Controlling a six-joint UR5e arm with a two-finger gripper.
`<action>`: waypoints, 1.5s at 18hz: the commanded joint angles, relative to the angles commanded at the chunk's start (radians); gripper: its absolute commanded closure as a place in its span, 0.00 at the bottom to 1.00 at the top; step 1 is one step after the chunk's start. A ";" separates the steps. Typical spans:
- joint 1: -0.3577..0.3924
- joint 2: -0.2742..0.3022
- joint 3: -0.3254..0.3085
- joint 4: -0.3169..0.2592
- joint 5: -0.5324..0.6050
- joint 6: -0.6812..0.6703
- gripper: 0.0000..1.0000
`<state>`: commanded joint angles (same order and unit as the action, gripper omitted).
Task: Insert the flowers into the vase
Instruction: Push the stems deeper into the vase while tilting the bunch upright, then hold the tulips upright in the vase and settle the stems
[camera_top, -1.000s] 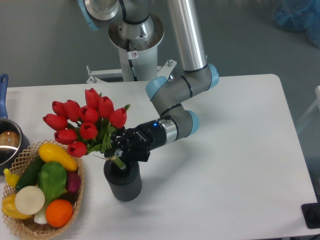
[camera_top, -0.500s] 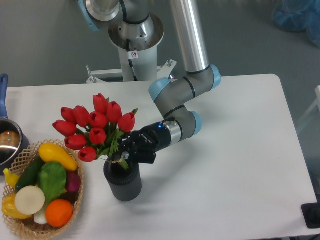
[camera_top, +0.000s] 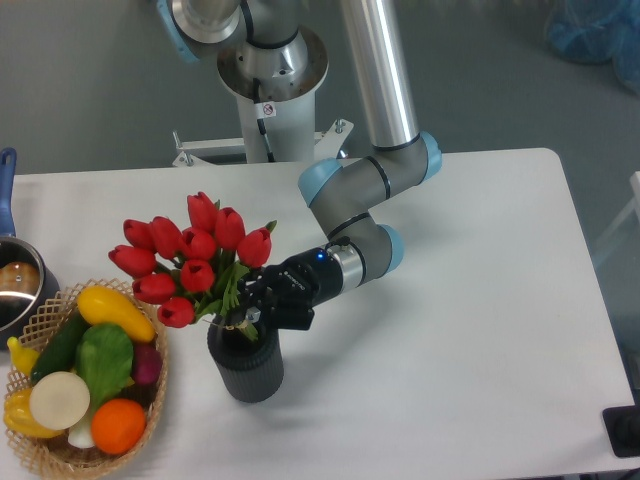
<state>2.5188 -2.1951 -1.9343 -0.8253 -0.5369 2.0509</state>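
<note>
A bunch of red tulips, the flowers, leans up and to the left, its green stems running down into the mouth of the vase. The vase is a short dark ribbed cylinder standing upright near the table's front left. My gripper comes in from the right, just above the vase's rim, and is shut on the stems. The stem ends show in the vase's mouth.
A wicker basket of fruit and vegetables sits left of the vase, nearly touching it. A metal pot with a blue handle is at the left edge. The arm's base stands behind the table's far edge.
The flowers have swung right and more upright over the second, and the stems now sit lower in the vase. In the last half second there was only a slight shift.
</note>
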 joint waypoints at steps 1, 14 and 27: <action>0.000 0.000 0.000 0.000 0.000 0.000 0.75; 0.005 -0.023 -0.014 0.000 0.000 0.040 0.74; 0.014 -0.026 -0.041 -0.002 0.012 0.043 0.75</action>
<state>2.5326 -2.2212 -1.9758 -0.8268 -0.5246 2.0939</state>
